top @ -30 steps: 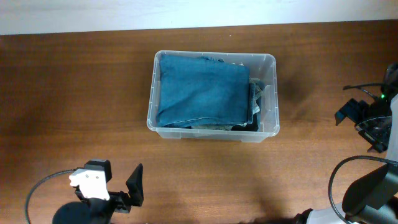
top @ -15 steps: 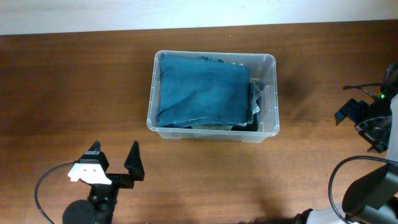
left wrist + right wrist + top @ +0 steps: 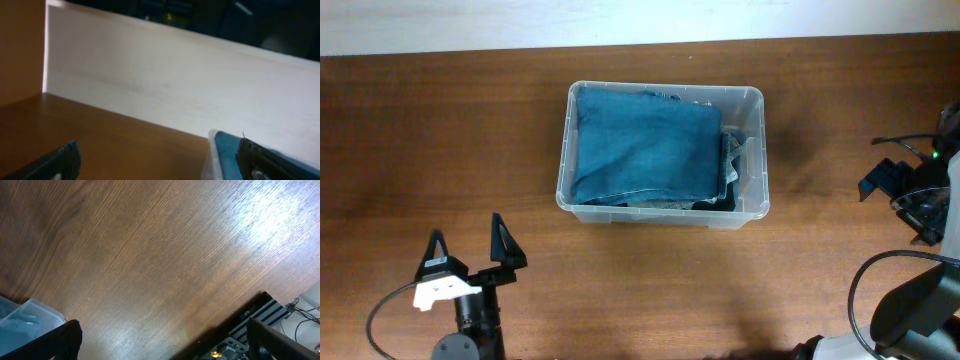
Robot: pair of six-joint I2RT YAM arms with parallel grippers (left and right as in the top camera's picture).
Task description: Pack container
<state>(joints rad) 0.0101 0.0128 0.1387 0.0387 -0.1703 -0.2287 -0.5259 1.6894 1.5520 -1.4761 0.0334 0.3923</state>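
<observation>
The container [image 3: 660, 213], a clear plastic bin, stands at the table's centre. A folded blue cloth [image 3: 645, 145] fills most of it, and darker items show along its right side [image 3: 732, 165]. My left gripper [image 3: 469, 243] hovers near the front left of the table, open and empty, with its fingers pointing toward the far side. In the left wrist view the left gripper [image 3: 162, 165] shows the container's rim [image 3: 214, 152] and the blue cloth [image 3: 227, 150] just inside its right finger. My right gripper [image 3: 165, 347] is open over bare wood, with a corner of the container [image 3: 25, 316] at lower left.
The right arm [image 3: 920, 195] sits at the table's right edge with cables [image 3: 880, 280] looping below it. A pale wall [image 3: 175, 85] runs behind the table. Beyond the table's edge, in the right wrist view, lies dark equipment [image 3: 250, 325].
My left gripper has swung from pointing right to pointing toward the far side and has shifted a little to the left. The right arm and the container have not moved.
</observation>
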